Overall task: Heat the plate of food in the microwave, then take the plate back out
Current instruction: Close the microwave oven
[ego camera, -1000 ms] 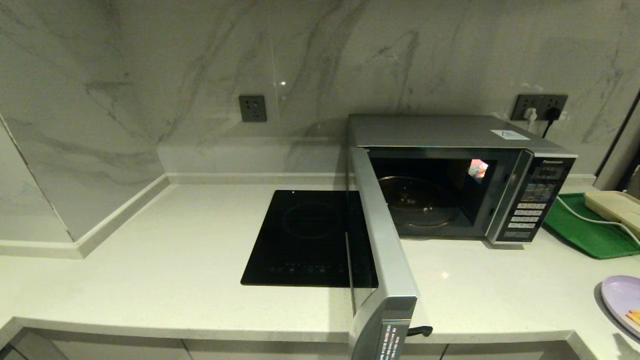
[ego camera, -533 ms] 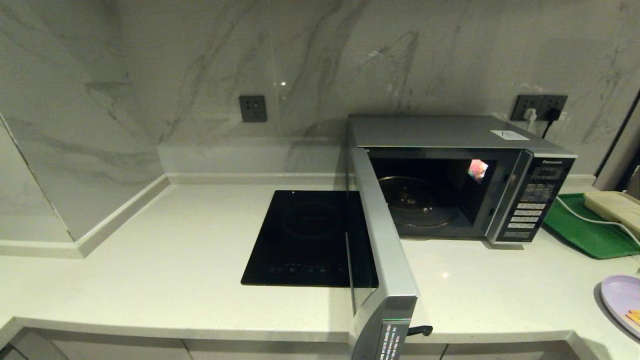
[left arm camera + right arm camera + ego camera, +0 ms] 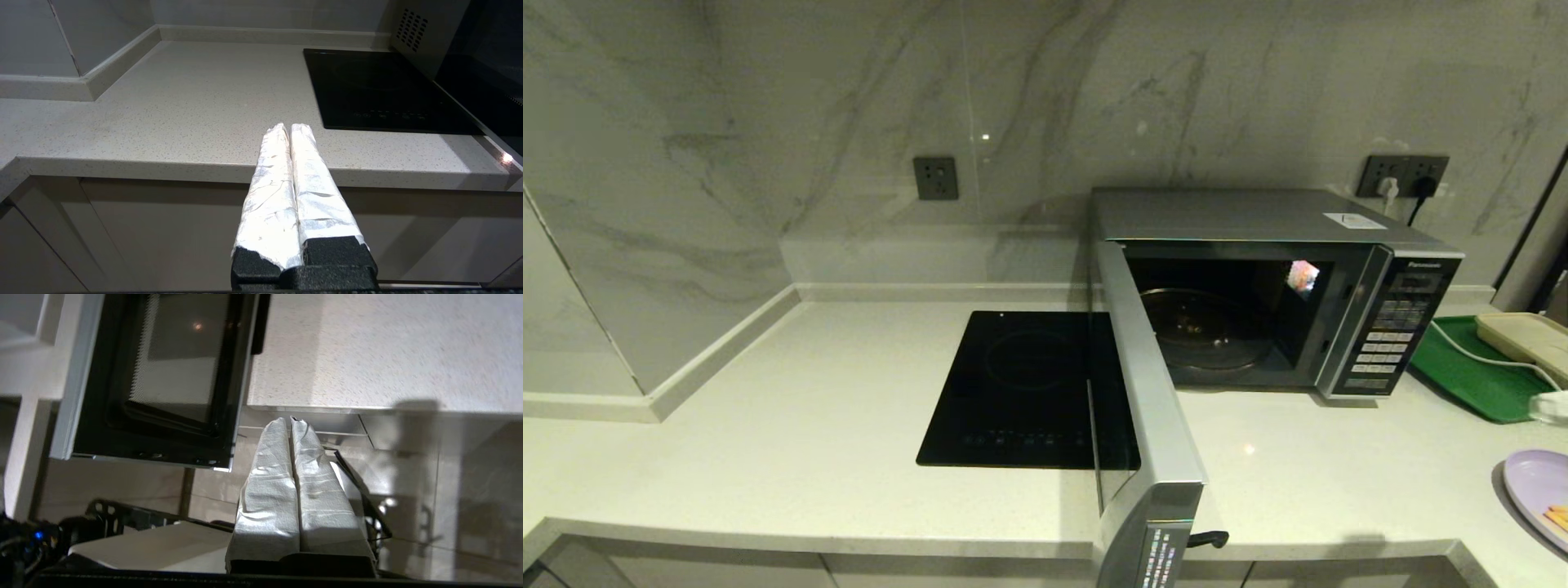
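Silver microwave [image 3: 1258, 286] at the counter's back right, door [image 3: 1147, 425] swung wide, glass turntable [image 3: 1201, 327] bare inside. Lilac plate of food [image 3: 1539, 490] at the counter's right edge, holding orange sticks. Left gripper [image 3: 290, 130] clenched empty before the counter; right gripper [image 3: 291, 421] likewise, below the counter edge.

On the counter [image 3: 809, 425] the microwave [image 3: 1258, 220] stands at the back right, its door [image 3: 1147, 425] swung out toward the front edge. The cooktop [image 3: 1013, 392] lies left of the door. A tray [image 3: 1470, 376] lies right of the microwave with a slab [image 3: 1523, 335] on it, and the plate [image 3: 1539, 490] sits in front of the tray.
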Robot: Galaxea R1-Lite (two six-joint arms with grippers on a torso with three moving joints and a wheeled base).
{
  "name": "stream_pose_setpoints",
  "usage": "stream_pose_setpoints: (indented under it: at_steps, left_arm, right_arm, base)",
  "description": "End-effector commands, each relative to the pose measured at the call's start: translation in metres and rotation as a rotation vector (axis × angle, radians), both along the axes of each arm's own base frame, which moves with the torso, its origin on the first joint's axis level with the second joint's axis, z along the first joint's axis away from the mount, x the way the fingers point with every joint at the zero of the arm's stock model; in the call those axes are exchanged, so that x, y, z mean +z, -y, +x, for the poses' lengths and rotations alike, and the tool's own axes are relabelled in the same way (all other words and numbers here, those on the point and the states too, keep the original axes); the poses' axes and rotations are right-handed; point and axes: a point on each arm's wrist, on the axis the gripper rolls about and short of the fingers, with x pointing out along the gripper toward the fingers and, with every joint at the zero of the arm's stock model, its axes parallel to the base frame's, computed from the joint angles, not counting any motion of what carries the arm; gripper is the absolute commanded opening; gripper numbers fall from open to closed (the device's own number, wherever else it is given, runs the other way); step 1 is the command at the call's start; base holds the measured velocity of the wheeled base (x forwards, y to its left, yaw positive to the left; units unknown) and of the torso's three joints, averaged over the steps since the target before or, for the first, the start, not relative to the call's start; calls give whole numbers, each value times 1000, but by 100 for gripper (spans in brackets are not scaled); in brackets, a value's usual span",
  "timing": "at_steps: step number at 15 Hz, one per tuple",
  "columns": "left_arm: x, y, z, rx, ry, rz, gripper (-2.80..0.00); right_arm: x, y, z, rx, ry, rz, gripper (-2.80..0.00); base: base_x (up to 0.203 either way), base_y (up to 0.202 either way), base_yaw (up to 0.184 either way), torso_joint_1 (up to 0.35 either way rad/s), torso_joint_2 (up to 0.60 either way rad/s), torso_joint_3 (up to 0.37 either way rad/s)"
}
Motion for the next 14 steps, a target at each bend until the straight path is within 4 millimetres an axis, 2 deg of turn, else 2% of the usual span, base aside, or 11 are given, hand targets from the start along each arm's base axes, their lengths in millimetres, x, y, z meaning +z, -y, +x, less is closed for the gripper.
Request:
stream_pose_setpoints:
  at_steps: [1, 4, 7, 8, 10, 14]
  left_arm:
    - [0, 0, 0, 1, 1, -1, -280]
    - [0, 0, 0, 1, 2, -1, -280]
    - [0, 0, 0, 1, 1, -1, -280]
    - [0, 0, 0, 1, 2, -1, -280]
    - [0, 0, 0, 0, 2, -1, -280]
    - [0, 0, 0, 1, 2, -1, -280]
  right_arm:
    - [8, -25, 28, 117, -26, -36, -280]
    - [23, -74, 57, 237, 0, -109, -280]
    - [44, -135, 68, 326, 85, -133, -280]
    - [44, -156, 69, 349, 95, -147, -280]
    - [46, -184, 62, 397, 120, -159, -280]
    - [42, -218, 48, 489, 135, -178, -280]
  base:
    - [0, 0, 0, 0, 0, 0]
    - [0, 0, 0, 0, 0, 0]
    - [0, 0, 0, 0, 0, 0]
    - [0, 0, 0, 0, 0, 0]
    - [0, 0, 0, 0, 0, 0]
    - [0, 0, 0, 0, 0, 0]
